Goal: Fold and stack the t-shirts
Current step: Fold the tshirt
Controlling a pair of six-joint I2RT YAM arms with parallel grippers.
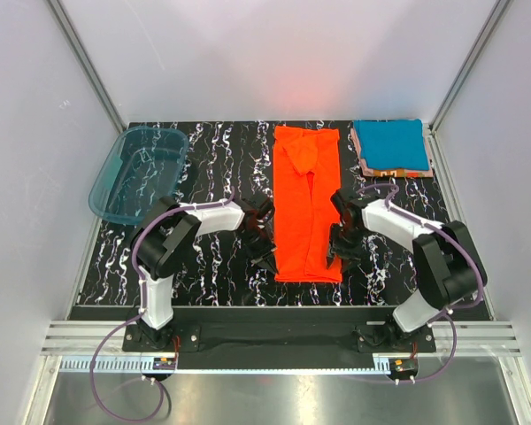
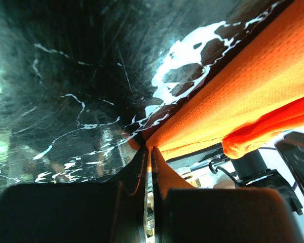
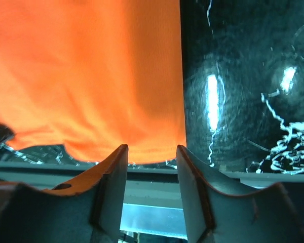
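So the orange-red t-shirt (image 1: pixel 308 212) sits right of the teal tub (image 1: pixel 146 168), about mid-desk (image 1: pixel 212 168). It's down to a narrow strip whose long axis runs straight away from the arms. The hands have it flanked. The left hand (image 1: pixel 264 241) is at the edge facing the tub, and the right hand (image 1: pixel 340 237) is at the edge turned away from it. Both are on the nearer half of the strip, so neither arm is really closer.

The left wrist view shows the left hand clamped shut right at the cloth's edge, and it looks like a bit of hem is pinched in there. In the right wrist view the right hand's jaws stand apart with nothing between them, and the shirt's near hem lies just past the tips.

My guess is the strip now wants folding across that long axis, near end up to far end, so both hands would need the near corners. The folded teal t-shirt (image 1: pixel 389 144) sits on some pinkish-orange t-shirts (image 1: pixel 380 170), farther from the tub than the strip and level with the tub's far end, so the right arm is the closer one for stacking.

There are no brands, labels or readable writing on anything that I can spot.
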